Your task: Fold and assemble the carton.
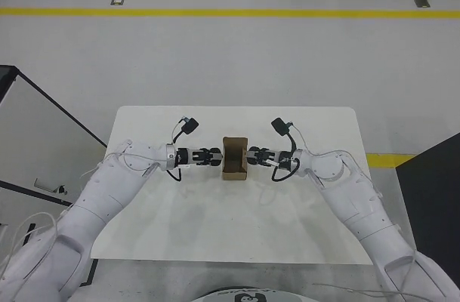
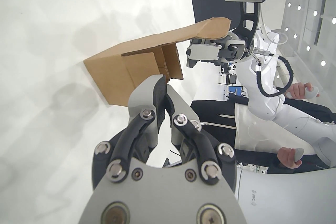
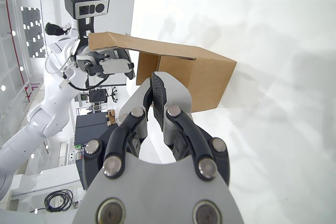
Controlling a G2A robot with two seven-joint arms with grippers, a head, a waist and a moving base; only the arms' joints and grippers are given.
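A brown carton stands in the middle of the white table, open at the top, with one long flap sticking out over its far side. My left gripper is shut, with its tips right at the carton's left wall; nothing shows between the pads. Opposite it, my right gripper is also shut, its tips at the carton's right wall. Each wrist view shows the other gripper beyond the carton, under the raised flap.
A black-framed panel stands off the table's left side and a dark block off its right. Bare table top lies in front of and behind the carton.
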